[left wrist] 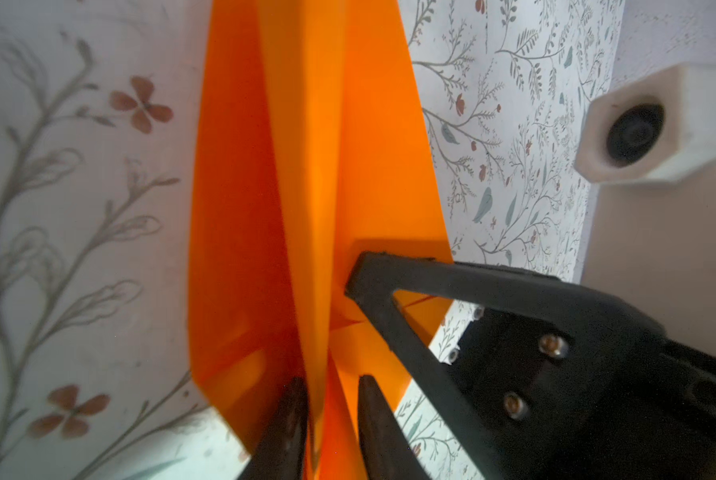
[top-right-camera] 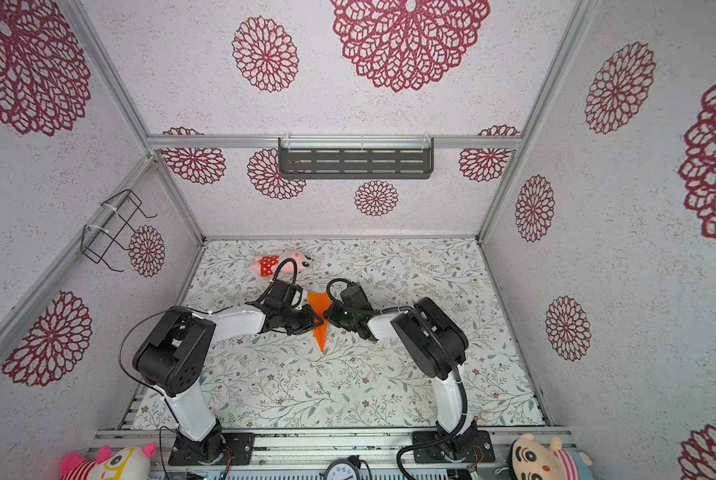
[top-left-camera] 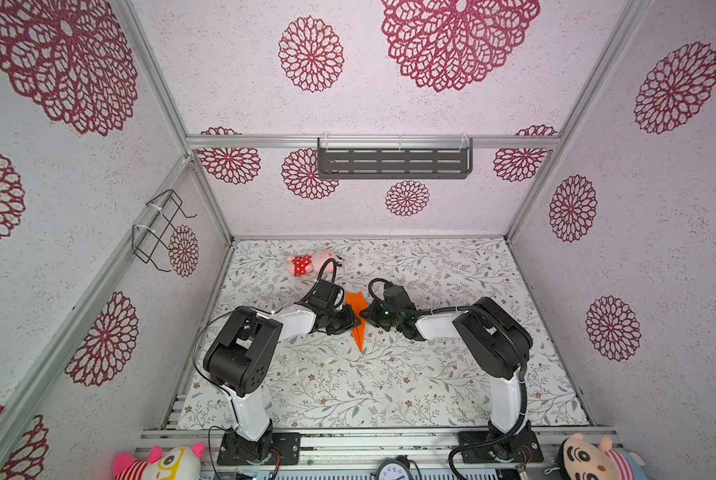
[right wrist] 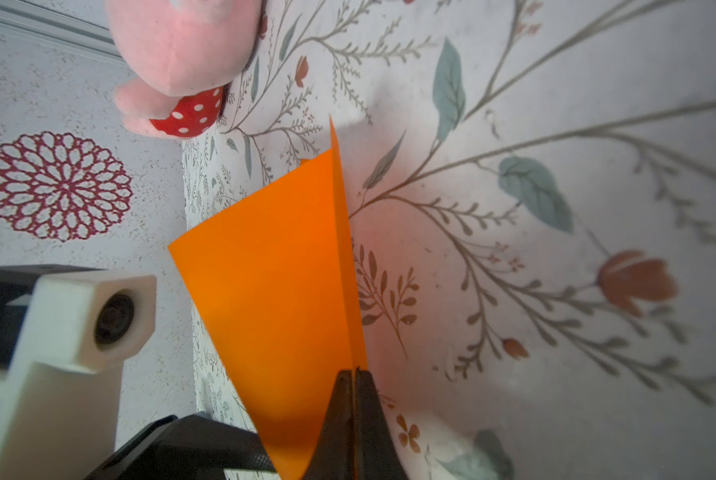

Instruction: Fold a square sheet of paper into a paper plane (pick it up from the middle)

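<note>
Paper plane looks light, crushable: right gripper clamps a wing beside its centre fold; left gripper straddles that fold, jaws narrowly apart.

We see the paper plane, a bright orange dart folded close along its centre crease, over the middle of the table, narrow tip toward the near edge, wide tail toward the back.
</note>
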Robot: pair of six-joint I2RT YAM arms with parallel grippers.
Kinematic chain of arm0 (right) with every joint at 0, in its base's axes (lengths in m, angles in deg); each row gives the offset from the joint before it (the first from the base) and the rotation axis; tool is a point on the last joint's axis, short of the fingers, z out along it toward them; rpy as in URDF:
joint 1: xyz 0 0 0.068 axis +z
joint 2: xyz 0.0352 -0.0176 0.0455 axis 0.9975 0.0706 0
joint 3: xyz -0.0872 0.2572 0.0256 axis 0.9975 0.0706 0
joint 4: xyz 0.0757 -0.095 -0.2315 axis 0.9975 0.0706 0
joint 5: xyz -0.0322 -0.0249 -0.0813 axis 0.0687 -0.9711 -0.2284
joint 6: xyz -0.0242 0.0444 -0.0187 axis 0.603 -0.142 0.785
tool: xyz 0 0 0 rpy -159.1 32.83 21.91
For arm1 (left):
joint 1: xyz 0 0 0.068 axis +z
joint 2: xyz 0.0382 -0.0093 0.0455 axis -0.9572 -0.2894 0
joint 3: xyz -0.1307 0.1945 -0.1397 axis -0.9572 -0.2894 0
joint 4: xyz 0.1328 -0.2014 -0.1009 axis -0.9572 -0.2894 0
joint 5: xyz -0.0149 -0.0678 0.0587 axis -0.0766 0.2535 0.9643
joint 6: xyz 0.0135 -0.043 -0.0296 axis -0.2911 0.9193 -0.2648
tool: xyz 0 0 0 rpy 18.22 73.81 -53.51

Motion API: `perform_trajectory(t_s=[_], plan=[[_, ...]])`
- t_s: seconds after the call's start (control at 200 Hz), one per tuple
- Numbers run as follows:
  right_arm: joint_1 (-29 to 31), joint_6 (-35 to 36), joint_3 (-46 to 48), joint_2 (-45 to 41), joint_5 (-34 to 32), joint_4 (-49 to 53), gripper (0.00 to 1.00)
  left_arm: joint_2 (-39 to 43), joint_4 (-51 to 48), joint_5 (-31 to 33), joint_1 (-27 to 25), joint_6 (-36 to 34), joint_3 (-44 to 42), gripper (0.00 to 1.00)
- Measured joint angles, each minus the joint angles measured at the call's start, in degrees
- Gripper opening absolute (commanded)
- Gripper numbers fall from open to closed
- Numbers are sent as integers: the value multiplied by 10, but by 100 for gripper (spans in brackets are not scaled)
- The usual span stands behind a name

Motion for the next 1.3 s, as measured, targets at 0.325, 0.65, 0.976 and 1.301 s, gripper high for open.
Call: perform_trajectory(t_s=[0.325, 0.65, 0.976, 1.301], plan=[[0, -4, 0, 0, 3, 0, 3, -5, -6, 3, 0, -2, 0, 5], [-2, 39, 23, -37, -33, 37, 48, 2, -86, 30, 0, -31, 30, 0], [-7, 112, 90, -203, -207, 119, 63, 54, -311, 196, -8, -115, 112, 0], [-9, 122, 121, -223, -286, 166, 63, 14, -408, 297, -49, -127, 149, 2]])
